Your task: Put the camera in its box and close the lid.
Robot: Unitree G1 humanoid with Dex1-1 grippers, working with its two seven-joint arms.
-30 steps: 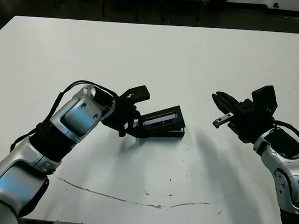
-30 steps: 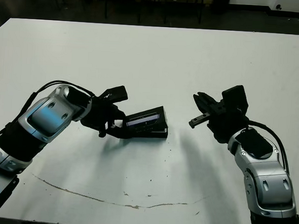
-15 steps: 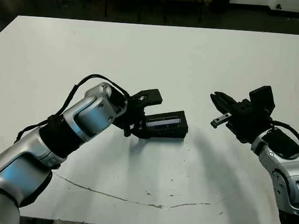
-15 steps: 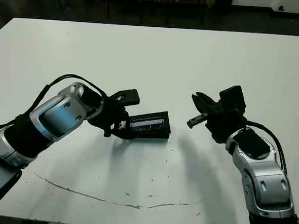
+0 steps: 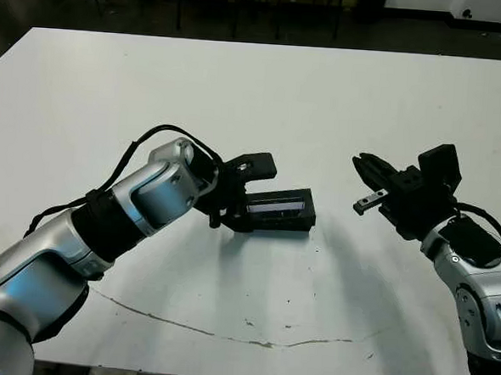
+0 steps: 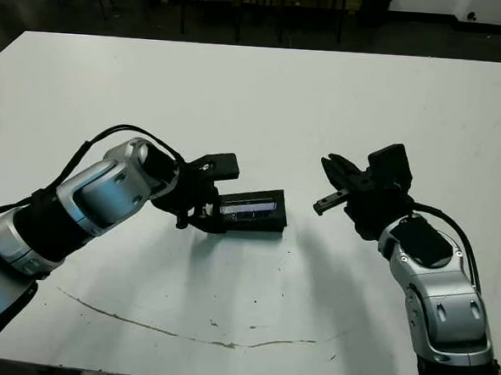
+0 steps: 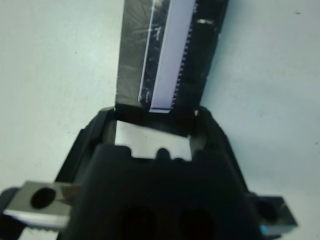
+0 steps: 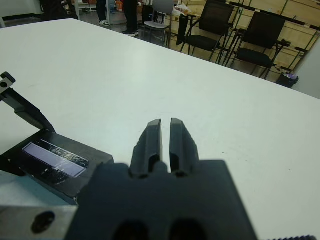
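Observation:
The lid (image 5: 277, 204), flat and black with a glossy grey strip, lies level on top of the box (image 5: 284, 221), of which only the black side wall shows. My left gripper (image 5: 252, 194) is shut on the lid's left end, one finger on each side of it. The left wrist view shows the lid (image 7: 165, 50) running out from between those fingers. The camera is hidden. My right gripper (image 5: 360, 162) is shut on nothing and hovers to the right of the box, a little apart, pointing past it. The right wrist view shows the fingertips (image 8: 153, 125) pressed close together.
The white table (image 5: 256, 94) spreads wide behind and to both sides. A thin dark scratch (image 5: 224, 335) runs along its front part. Chairs (image 8: 260, 35) and a person's legs (image 8: 131, 15) stand beyond the far edge.
My left gripper has lowered the tilted lid until it lies flat on the box and has shifted slightly right. The right arm has stayed nearly still.

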